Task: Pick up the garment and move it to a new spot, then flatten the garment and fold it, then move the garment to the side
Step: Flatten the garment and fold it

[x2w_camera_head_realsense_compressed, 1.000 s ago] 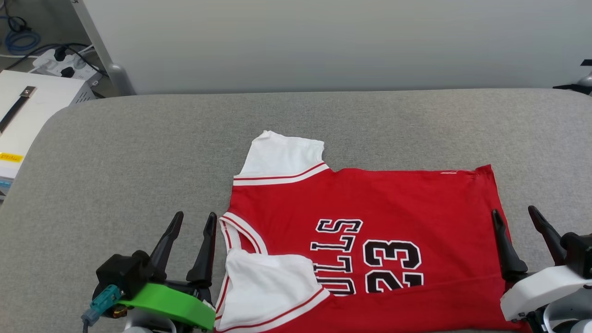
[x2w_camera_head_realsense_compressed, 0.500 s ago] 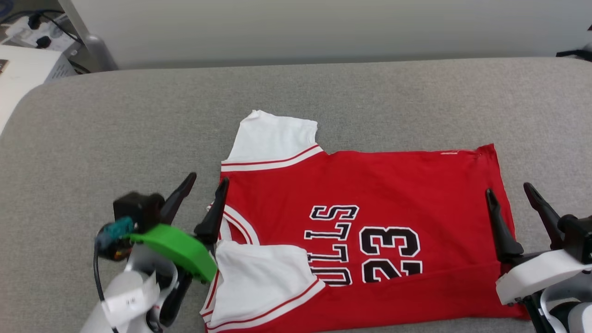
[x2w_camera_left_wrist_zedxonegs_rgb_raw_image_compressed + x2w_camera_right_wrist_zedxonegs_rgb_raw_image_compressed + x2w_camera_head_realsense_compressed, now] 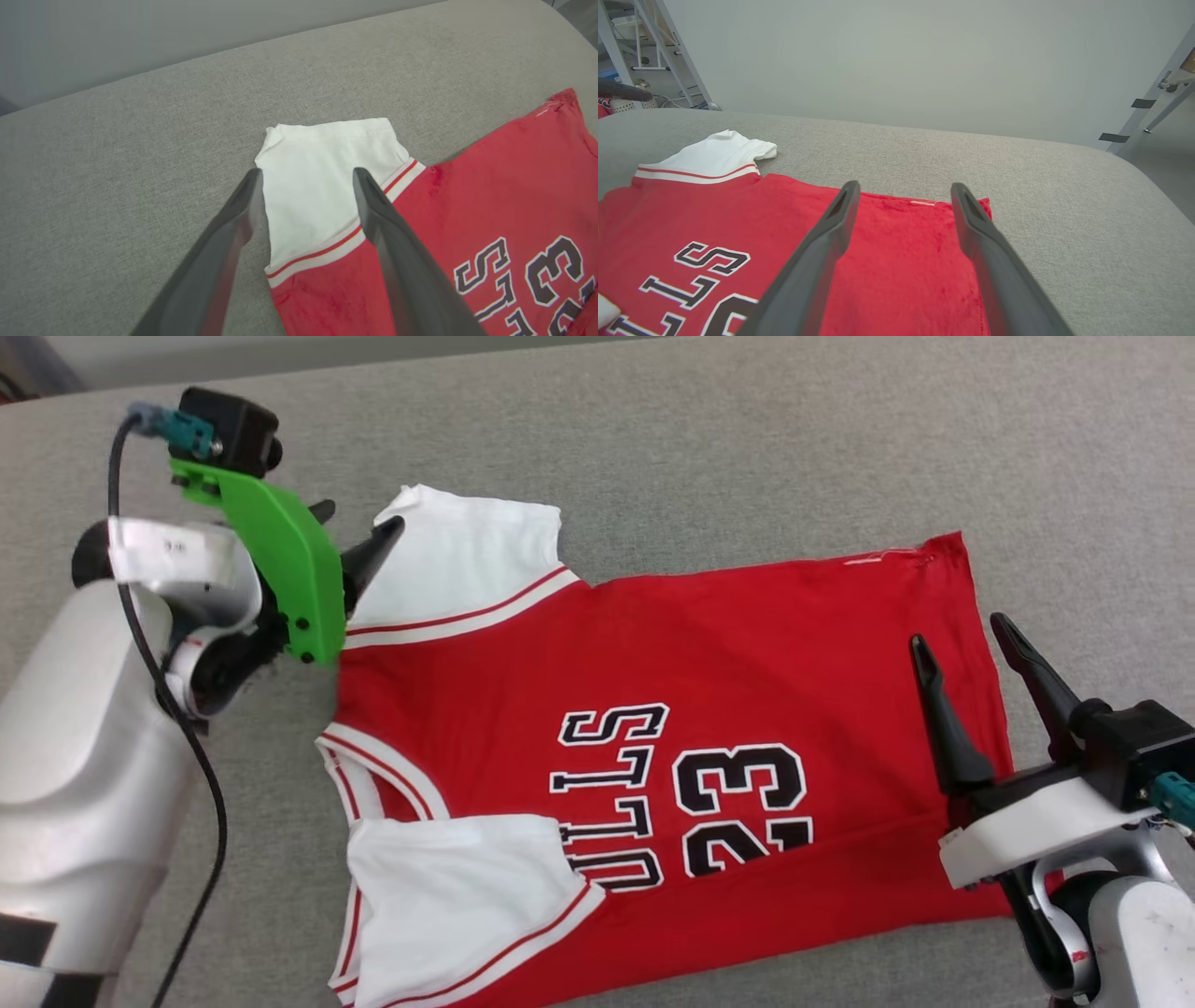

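The garment (image 3: 747, 644) lies spread flat on the grey worktop (image 3: 747, 448), lettering up. The left hand (image 3: 362, 515), fingers apart and empty, sits at its far white sleeve (image 3: 322, 186). The right hand (image 3: 959, 629), likewise spread, hangs over the hem (image 3: 962, 579).

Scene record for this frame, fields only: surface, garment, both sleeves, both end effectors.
surface: grey fabric pad
garment: red jersey, lying flat, lettering facing up
far sleeve: white, spread out on the pad
near sleeve: white, folded in over the front, hiding part of the lettering
left end effector: open, over the far sleeve, holding nothing
right end effector: open, over the hem end, holding nothing
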`<state>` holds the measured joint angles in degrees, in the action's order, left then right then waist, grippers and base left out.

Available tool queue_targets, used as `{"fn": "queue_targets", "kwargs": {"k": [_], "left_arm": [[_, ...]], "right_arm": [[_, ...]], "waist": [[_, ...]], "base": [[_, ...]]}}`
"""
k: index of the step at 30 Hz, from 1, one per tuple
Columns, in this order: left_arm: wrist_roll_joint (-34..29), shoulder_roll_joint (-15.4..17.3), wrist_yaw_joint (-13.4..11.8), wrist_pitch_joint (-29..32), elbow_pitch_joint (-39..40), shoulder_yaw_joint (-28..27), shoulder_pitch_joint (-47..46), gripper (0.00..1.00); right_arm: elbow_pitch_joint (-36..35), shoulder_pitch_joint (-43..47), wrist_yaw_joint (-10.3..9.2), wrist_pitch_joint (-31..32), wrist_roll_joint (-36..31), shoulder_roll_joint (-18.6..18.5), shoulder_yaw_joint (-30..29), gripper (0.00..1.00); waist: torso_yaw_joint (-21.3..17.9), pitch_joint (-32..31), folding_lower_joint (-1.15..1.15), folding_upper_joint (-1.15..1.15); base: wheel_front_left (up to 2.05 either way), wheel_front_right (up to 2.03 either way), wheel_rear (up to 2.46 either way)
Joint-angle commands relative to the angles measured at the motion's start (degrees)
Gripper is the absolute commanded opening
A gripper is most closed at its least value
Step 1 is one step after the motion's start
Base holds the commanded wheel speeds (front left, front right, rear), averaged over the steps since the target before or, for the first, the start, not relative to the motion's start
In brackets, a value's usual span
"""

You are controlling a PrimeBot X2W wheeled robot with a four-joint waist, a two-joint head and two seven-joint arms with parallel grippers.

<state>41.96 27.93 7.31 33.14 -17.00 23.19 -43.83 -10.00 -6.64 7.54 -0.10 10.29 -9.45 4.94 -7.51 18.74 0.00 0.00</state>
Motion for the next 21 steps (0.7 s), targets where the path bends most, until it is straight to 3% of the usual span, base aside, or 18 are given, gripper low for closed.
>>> {"fn": "queue_targets", "kwargs": {"k": [1, 10, 21], "left_arm": [[0.7, 0.9, 0.2, 1.7, -1.2, 0.7, -2.4, 1.0], [0.9, 5.4, 0.2, 8.6, -10.8, 4.3, -10.5, 1.0], [-1.4, 7.0, 0.2, 2.3, -19.0, 5.5, -13.2, 1.0]], "right_arm": [[-0.3, -1.3, -0.05, -0.6, -0.4, 0.3, 0.4, 1.0], [1.4, -3.0, -0.05, -2.8, -0.6, 1.9, 2.3, 1.0], [3.0, -4.1, -0.05, -4.0, 0.0, 2.6, 2.8, 1.0]], "waist": [[-4.7, 4.7, 0.0, 0.0], [-9.0, 8.3, 0.0, 0.0], [-10.0, 9.8, 0.0, 0.0]], "base": [[0.0, 0.0, 0.0], [0.0, 0.0, 0.0], [0.0, 0.0, 0.0]]}}
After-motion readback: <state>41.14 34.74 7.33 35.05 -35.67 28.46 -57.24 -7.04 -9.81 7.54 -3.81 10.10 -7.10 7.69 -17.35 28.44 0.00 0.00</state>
